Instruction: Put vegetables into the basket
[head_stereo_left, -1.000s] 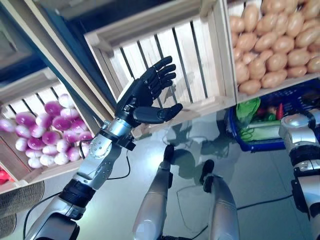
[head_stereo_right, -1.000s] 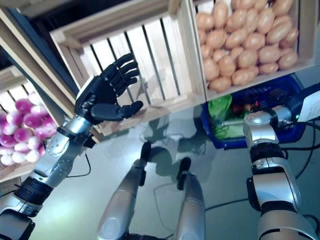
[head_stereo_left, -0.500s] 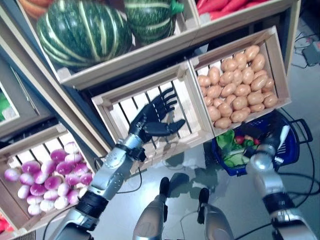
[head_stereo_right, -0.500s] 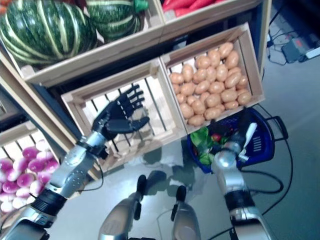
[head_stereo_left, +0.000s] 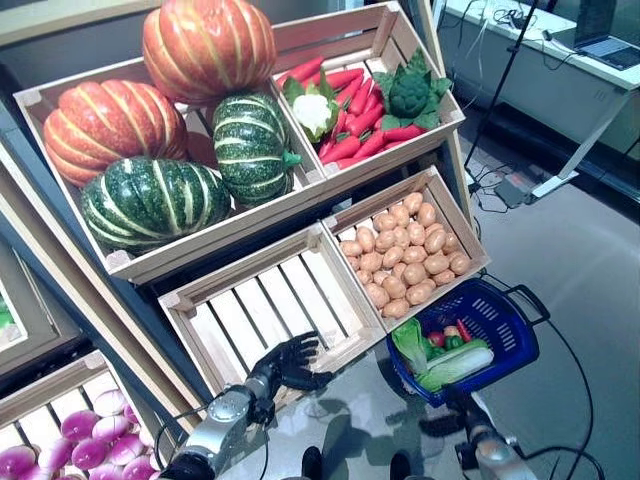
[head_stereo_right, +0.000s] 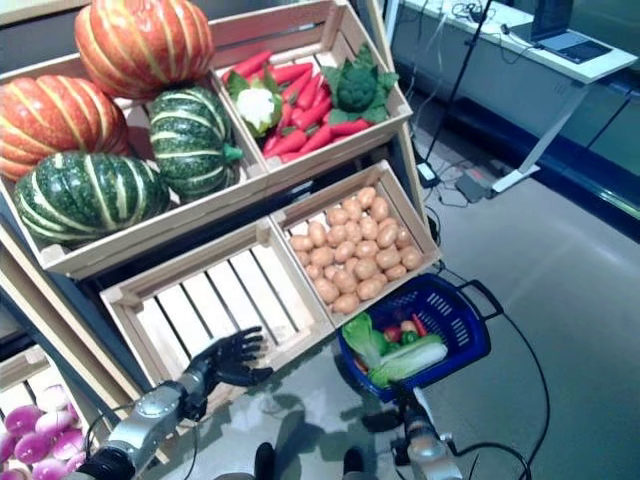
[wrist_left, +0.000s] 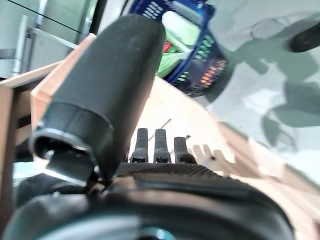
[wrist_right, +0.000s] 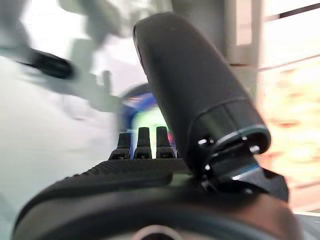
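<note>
Our left hand (head_stereo_left: 290, 362) hovers at front lip of empty slatted crate (head_stereo_left: 270, 310), fingers (head_stereo_left: 305, 350) spread, holding nothing. Right hand (wrist_right: 150, 145) near blue basket (head_stereo_left: 505, 335) on floor, fingers straight, empty. Basket already holds greens, red pieces. Potatoes (head_stereo_left: 405, 255) in crate beside basket, nearest stock; red peppers, pumpkins (head_stereo_left: 150, 200) on shelf above. We judge next pick best from potato crate: approach from above, curl round single potato, lift clear of rim before swinging to basket.

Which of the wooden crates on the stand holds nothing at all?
The slatted wooden crate on the lower shelf, left of the crate of brown potatoes; only bare slats show inside. The others hold produce.
</note>
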